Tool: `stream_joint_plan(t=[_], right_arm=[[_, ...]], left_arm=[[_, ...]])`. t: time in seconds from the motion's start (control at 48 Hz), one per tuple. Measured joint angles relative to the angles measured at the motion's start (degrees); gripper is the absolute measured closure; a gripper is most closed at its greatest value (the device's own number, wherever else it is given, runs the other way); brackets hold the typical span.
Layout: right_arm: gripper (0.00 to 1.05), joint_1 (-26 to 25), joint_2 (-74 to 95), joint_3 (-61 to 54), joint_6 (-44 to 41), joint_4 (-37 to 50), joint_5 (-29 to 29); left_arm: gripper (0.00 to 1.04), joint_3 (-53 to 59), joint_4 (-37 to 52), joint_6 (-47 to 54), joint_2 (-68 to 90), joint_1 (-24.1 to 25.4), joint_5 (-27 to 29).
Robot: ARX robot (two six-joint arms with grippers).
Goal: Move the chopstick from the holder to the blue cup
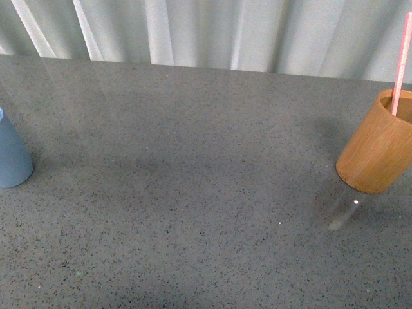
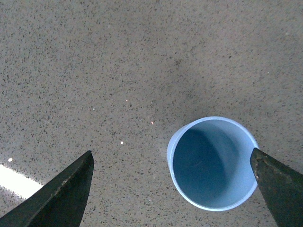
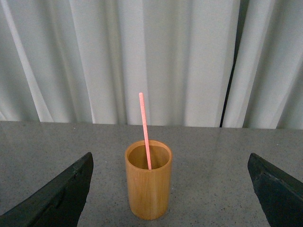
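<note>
The orange-brown wooden holder [image 1: 376, 145] stands at the table's right edge of the front view, with the pink chopstick [image 1: 401, 61] upright in it. The blue cup [image 1: 11, 158] stands at the far left edge. No arm shows in the front view. In the left wrist view my left gripper [image 2: 173, 163] is open and looks down at a slant on the empty blue cup [image 2: 213, 163], which lies toward one fingertip [image 2: 279, 184]. In the right wrist view my right gripper [image 3: 170, 163] is open, facing the holder [image 3: 148, 182] and chopstick [image 3: 145, 130] from a distance.
The grey speckled table [image 1: 193, 193] spans the front view between the two cups. White pleated curtains [image 1: 212, 29] hang behind the far table edge and also show in the right wrist view [image 3: 189, 56].
</note>
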State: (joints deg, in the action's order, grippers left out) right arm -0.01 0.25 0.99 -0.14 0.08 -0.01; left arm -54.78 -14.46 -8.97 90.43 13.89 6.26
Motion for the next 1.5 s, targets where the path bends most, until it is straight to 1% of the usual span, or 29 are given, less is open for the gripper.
stream_joint_plan(t=[0.146, 0.375, 0.583, 0.917, 1.042, 1.5], right_arm=[[0.10, 0.00, 0.00, 0.00, 0.00, 0.00, 0.00], [0.10, 0.00, 0.00, 0.00, 0.00, 0.00, -0.02], [0.10, 0.00, 0.00, 0.00, 0.00, 0.00, -0.02], [0.10, 0.00, 0.00, 0.00, 0.00, 0.00, -0.02], [0.10, 0.00, 0.00, 0.00, 0.00, 0.00, 0.00], [0.10, 0.00, 0.00, 0.00, 0.00, 0.00, -0.02]], left_arm=[[0.07, 0.00, 0.00, 0.79, 2.21, -0.02, 1.51], [0.07, 0.15, -0.13, 0.59, 2.93, -0.33, 0.68], [0.07, 1.16, 0.24, -0.33, 3.56, -1.86, -0.28], [0.07, 3.65, 0.85, -0.44, 4.33, -2.32, 1.77], [0.07, 4.85, 0.90, -0.61, 4.02, -2.58, 1.73], [0.07, 2.58, 3.65, -1.20, 8.68, -1.99, 2.14]])
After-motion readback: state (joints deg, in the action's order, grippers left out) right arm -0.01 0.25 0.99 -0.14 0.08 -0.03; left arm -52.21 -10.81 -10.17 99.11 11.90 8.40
